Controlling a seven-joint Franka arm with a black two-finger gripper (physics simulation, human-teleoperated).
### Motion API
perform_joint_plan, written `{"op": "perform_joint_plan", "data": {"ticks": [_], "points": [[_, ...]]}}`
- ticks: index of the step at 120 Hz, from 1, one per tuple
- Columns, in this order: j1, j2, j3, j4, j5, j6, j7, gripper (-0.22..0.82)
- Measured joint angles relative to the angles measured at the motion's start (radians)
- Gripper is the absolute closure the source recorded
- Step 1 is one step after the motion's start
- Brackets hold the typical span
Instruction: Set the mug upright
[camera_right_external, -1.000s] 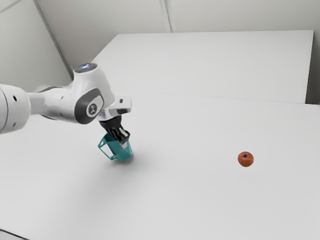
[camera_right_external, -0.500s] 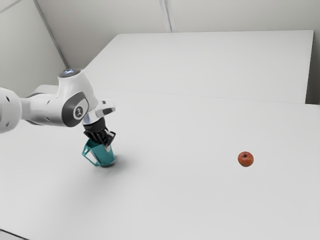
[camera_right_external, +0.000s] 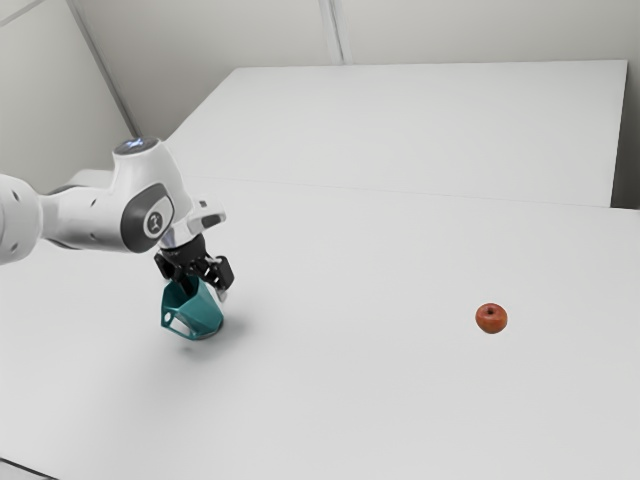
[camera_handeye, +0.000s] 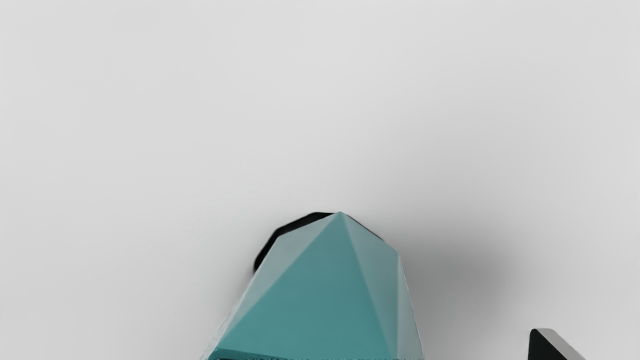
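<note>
- Beneath our two-finger gripper (camera_right_external: 205, 289), the teal faceted mug (camera_right_external: 205, 315) leans over the white table (camera_right_external: 380, 400).
- Our fingers stand spread apart.
- Well away from the mug lies a red apple (camera_right_external: 491, 319).

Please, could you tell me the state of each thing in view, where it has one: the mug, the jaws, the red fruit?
Mug: mouth upward, seems to lean toward the exterior view's left; I cannot tell if its base is flat on the table.
Jaws: open, standing apart, not clamped on the mug.
Red fruit: resting on the table, hollow facing up.
</note>
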Motion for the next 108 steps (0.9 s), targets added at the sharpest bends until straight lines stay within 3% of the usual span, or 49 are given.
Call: {"op": "perform_joint_plan", "data": {"ticks": [23, 52, 92, 108], "points": [[-0.016, -0.024, 0.001, 0.023, 0.011, -0.011, -0.005, 0.04], [-0.099, -0.048, 0.001, 0.145, 0.038, -0.082, -0.006, 0.01], [-0.094, -0.055, 0.000, 0.493, 0.112, -0.354, 0.001, 0.00], [-0.095, -0.055, 0.001, 0.556, 0.120, -0.446, 0.002, 0.00]]}}
